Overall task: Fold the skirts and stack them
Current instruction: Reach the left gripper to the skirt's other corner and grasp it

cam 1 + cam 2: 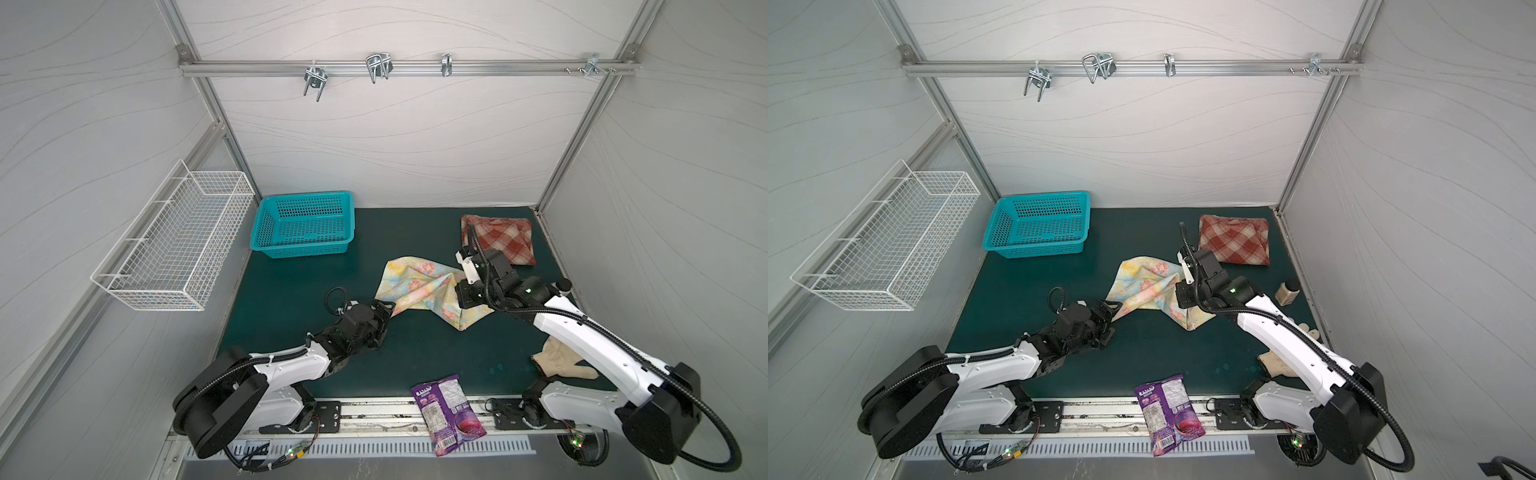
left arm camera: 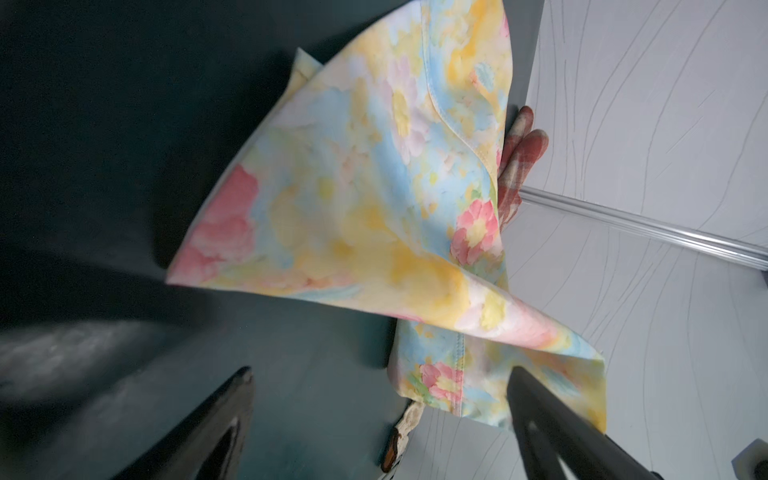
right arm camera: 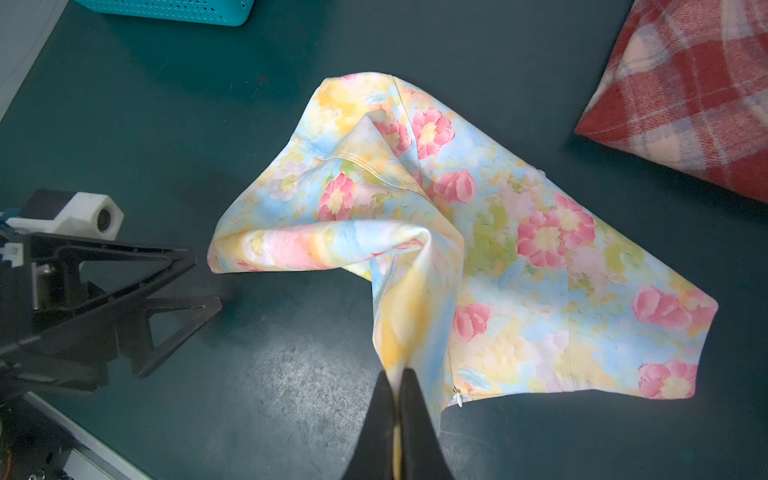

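Pastel yellow-blue with pink flowers on floral skirt, centre; rust-red, cream checks on plaid skirt, upper right; teal basket; purple snack bag.

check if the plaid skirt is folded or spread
Folded: the plaid skirt lies as a compact layered square, apart from the crumpled floral skirt.

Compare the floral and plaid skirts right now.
The plaid skirt is rust-red and cream; the floral skirt is pastel yellow-blue with pink flowers. The plaid skirt lies folded flat, far right; the floral skirt is rumpled in the middle. The right pincer is shut on the floral skirt; nothing holds the plaid skirt. Both rest on the green mat.
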Controlling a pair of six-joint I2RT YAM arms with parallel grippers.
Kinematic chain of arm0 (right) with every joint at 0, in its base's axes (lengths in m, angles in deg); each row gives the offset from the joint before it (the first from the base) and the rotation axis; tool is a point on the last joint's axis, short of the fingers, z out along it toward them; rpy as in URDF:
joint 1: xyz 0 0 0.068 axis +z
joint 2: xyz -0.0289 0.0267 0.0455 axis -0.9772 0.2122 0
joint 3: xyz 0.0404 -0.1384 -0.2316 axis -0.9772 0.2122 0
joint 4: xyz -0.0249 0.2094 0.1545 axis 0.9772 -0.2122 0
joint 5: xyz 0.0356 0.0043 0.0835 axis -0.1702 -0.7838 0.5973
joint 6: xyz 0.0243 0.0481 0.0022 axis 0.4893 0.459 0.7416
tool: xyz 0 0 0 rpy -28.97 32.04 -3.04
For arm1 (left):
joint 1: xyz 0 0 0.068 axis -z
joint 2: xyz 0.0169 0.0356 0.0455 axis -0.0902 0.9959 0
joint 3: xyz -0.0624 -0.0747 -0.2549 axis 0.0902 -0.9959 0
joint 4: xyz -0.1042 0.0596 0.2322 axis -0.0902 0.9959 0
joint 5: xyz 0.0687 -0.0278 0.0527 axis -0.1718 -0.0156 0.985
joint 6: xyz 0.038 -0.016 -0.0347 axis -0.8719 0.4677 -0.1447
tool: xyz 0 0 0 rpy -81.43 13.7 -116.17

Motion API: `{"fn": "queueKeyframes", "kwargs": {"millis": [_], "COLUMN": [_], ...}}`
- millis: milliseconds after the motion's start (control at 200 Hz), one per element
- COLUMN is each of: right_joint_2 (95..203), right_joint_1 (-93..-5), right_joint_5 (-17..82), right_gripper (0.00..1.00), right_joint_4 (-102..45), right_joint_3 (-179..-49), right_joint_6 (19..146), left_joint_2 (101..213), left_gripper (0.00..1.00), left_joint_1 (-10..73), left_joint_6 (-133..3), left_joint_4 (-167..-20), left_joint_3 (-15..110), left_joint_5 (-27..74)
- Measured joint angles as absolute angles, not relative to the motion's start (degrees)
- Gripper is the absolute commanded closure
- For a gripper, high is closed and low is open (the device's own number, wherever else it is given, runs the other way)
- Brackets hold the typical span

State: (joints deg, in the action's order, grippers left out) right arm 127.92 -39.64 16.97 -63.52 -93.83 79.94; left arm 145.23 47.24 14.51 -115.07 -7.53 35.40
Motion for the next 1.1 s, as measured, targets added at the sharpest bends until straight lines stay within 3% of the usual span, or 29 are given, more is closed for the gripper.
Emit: {"fn": "queueKeyframes", "kwargs": {"millis": [360,505,680,755,870,1031,1061,1101], "right_joint_2": [127.9,127.4,126.8,126.7,126.6,126.3,126.3,126.2], "right_joint_1": [-39.6,-39.6,-39.6,-39.6,-39.6,-39.6,-39.6,-39.6], "right_joint_5": [17.1,17.1,17.1,17.1,17.1,17.1,17.1,17.1], "right_gripper": [1.00,1.00,1.00,1.00,1.00,1.00,1.00,1.00], "right_joint_4": [-63.2,-63.2,-63.2,-63.2,-63.2,-63.2,-63.2,-63.2], "right_joint_3": [-93.8,-93.7,-93.6,-93.6,-93.5,-92.9,-92.8,-92.7], "right_joint_6": [80.0,80.0,80.0,80.0,80.0,80.0,80.0,80.0], "left_joint_2": [151.2,157.3,166.1,170.3,177.7,183.5,183.9,184.2], "left_gripper": [0.23,0.33,0.51,0.65,0.79,0.92,1.00,1.00], "left_joint_1": [47.2,47.2,47.2,47.2,47.2,46.5,46.4,46.1], "left_joint_6": [19.8,22.0,23.8,24.6,26.2,26.6,26.4,26.0], "left_joint_4": [-123.2,-129.9,-141.8,-147.8,-158.5,-170.5,-171.4,-172.0], "left_joint_3": [-10.1,-10.3,-10.4,-10.6,-11.6,-12.9,-13.1,-13.1], "left_joint_5": [41.4,41.7,41.8,41.9,42.0,41.4,41.0,40.5]}}
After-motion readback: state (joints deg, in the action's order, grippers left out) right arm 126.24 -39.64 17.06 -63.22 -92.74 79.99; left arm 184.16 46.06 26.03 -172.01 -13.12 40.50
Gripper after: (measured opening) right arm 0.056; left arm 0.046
